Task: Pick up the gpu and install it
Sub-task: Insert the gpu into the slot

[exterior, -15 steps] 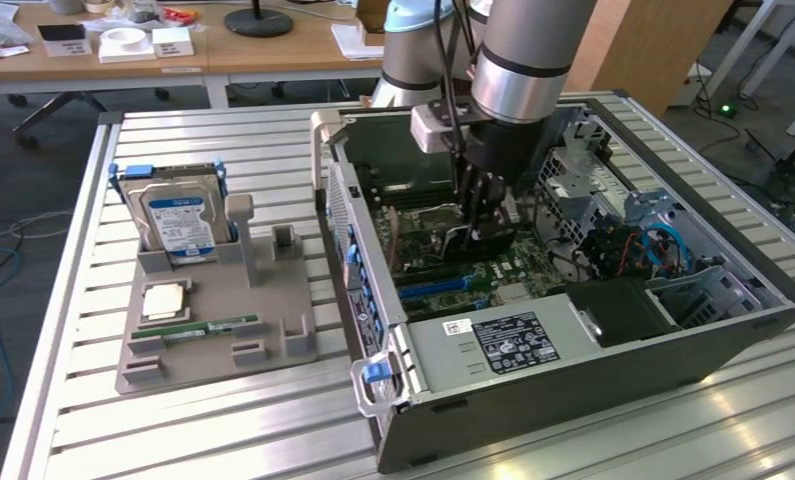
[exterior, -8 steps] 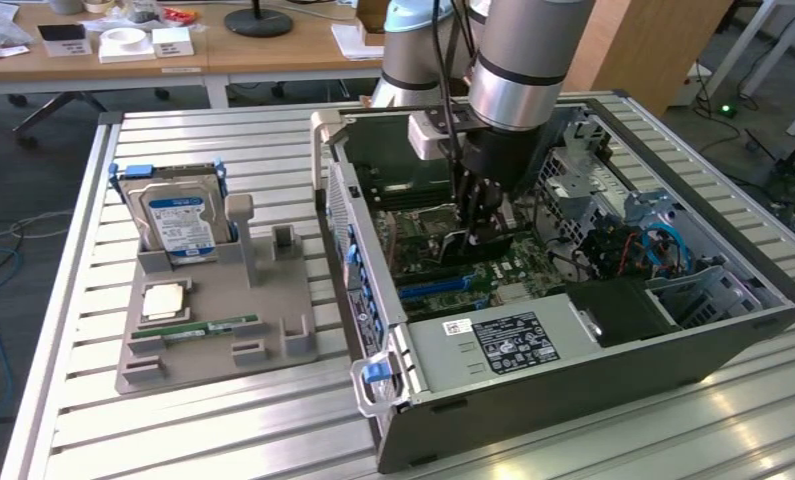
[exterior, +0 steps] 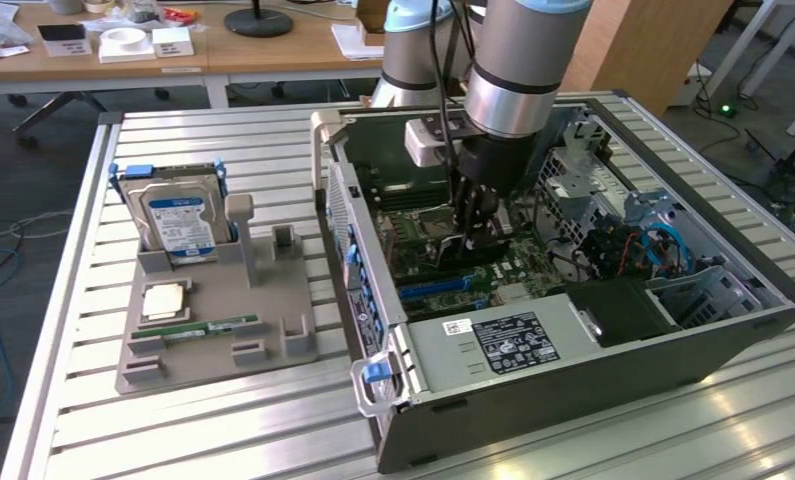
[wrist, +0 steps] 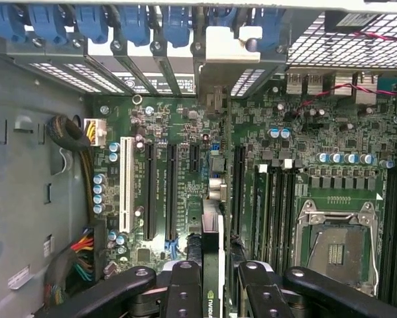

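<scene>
Wrist view: end effector [wrist: 219, 278] pinches the gpu [wrist: 213, 245] edge-on.
Beneath end effector: motherboard [wrist: 284, 132] slots, inside computer case [exterior: 597, 360].

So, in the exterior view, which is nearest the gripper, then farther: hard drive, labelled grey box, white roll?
1. Labelled grey box, in the case beside the gripper.
2. Hard drive, upright on the exterior view's left.
3. White roll, on the far desk.

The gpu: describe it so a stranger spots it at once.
Look inside the open computer case, at the green main board. The gpu is the thin green card on edge, clamped in the black claw. Unlike the black and white slots beside it, its edge bears a logo.
</scene>
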Tool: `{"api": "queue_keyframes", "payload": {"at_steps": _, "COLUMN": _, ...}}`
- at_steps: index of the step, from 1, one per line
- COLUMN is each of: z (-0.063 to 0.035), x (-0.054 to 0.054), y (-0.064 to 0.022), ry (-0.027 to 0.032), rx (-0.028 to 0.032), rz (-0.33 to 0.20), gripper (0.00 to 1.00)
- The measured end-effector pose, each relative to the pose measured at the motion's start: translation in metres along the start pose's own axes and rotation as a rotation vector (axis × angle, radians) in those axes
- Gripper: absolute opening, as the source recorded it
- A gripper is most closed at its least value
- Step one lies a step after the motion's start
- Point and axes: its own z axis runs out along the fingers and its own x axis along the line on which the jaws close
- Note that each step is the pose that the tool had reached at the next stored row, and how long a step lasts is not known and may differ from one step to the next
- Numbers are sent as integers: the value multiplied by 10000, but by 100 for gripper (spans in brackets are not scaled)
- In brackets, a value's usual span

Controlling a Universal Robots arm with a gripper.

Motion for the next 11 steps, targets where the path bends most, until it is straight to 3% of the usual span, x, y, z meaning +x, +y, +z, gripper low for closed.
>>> {"api": "queue_keyframes", "payload": {"at_steps": 11, "z": 74, "x": 6, "y": 14, "ry": 0, "rx": 9, "rz": -5, "gripper": 26}}
